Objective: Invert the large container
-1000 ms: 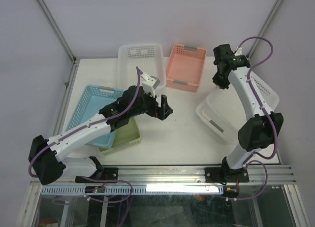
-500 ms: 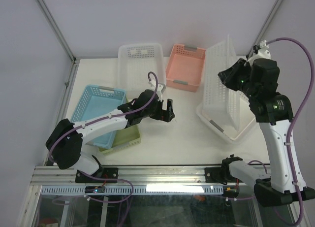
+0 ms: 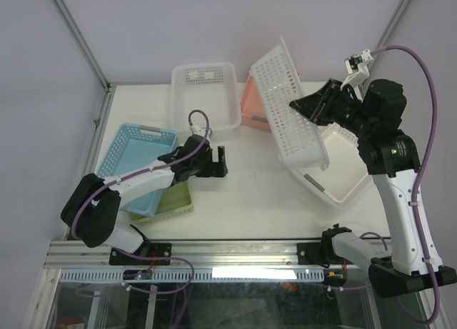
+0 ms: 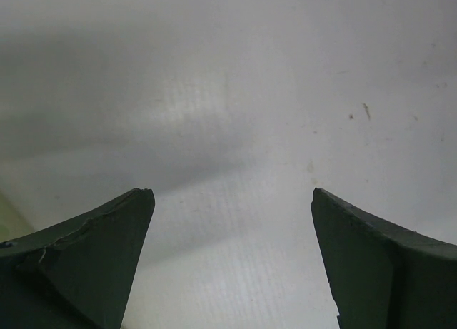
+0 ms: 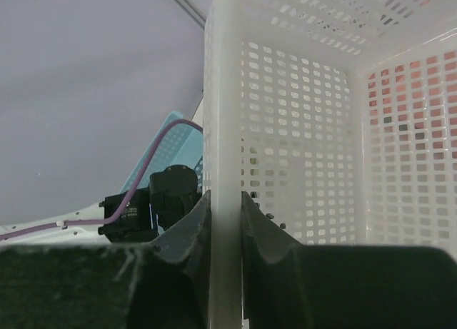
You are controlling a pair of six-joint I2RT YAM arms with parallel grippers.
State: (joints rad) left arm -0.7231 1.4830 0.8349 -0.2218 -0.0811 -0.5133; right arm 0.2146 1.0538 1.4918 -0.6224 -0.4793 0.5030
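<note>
- Grips the large white perforated container [image 3: 282,93] by one rim wall with the right gripper [image 5: 225,204], jaws pinched tight on the plastic for leverage in the turn.
- Carries it tilted in the air, above the counter [image 3: 250,193] and a second white container [image 3: 343,183], leaving room to rotate.
- Parks the left gripper [image 3: 220,163] low over bare counter, wide open and empty, away from the swing.
- Judged partway: not yet set down inverted.

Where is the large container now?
Top view, right of centre: large container is airborne, tilted, its rim clamped by the right gripper, overlapping the pink basket.
</note>
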